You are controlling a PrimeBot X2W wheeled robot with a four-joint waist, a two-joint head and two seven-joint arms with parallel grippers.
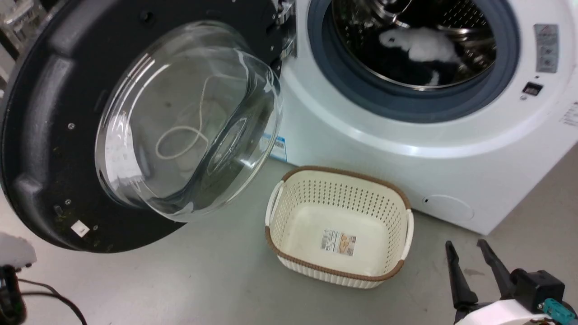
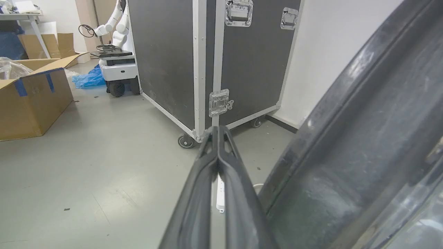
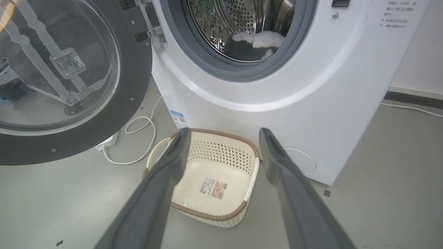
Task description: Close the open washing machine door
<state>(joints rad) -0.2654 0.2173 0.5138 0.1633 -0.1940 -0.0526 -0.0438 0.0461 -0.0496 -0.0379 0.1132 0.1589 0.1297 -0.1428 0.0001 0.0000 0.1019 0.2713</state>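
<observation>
Two hands differ: the left hand [image 2: 218,129], fingers pressed together, sits just beside the rim of the washing machine door [image 2: 346,155], swung wide open left of the washing machine [image 1: 406,149]; the right hand [image 1: 465,243], fingers apart and empty, hangs farther off near the basket [image 1: 338,225].

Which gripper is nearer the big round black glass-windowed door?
Left. The left gripper, shut, lies right beside the rim of the black door; the right gripper hangs open near the cream perforated basket.
</observation>
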